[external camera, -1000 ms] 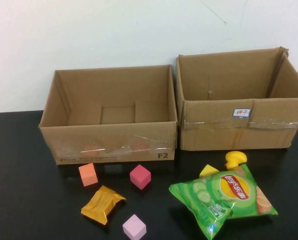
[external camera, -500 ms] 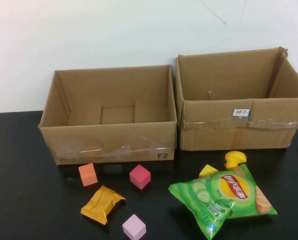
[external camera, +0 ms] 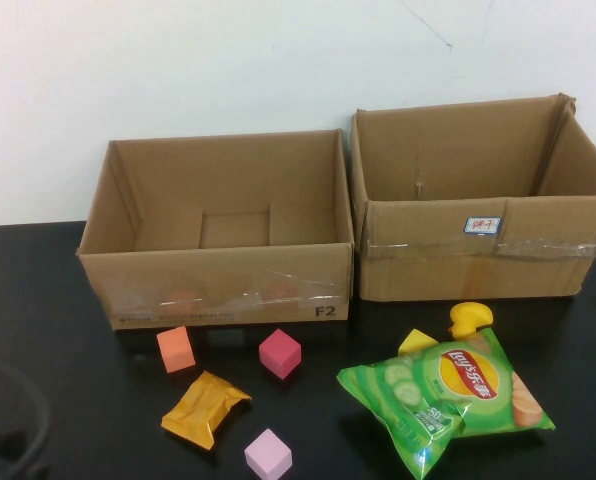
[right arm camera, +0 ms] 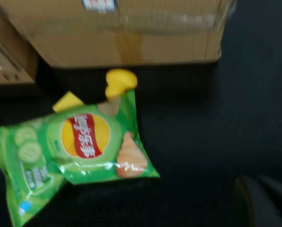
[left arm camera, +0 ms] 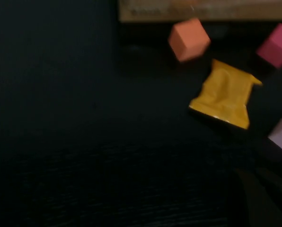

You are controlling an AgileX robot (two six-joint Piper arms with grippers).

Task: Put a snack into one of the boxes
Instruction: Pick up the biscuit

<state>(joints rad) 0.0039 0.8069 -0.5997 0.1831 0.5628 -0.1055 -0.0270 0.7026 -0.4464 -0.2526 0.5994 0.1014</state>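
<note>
Black table (external camera: 68,300) holds a crinkled green chip bag (external camera: 448,392); left gripper (left arm camera: 261,198) and right gripper (right arm camera: 264,201) unreadable.

Little of the robot shows. At the table's near-left corner, a dark curved cable (external camera: 23,420) loops over the black surface. Each wrist view catches only a dark, blurred, rounded part of its own end effector: the left end effector (left arm camera: 261,198) and the right end effector (right arm camera: 264,201), both black.

The high view looks down over the table (external camera: 68,300) toward both boxes. Each wrist view sits low and close, the left sharing the yellow packet (left arm camera: 224,94) and the right the chip bag (right arm camera: 79,151) with it.
</note>
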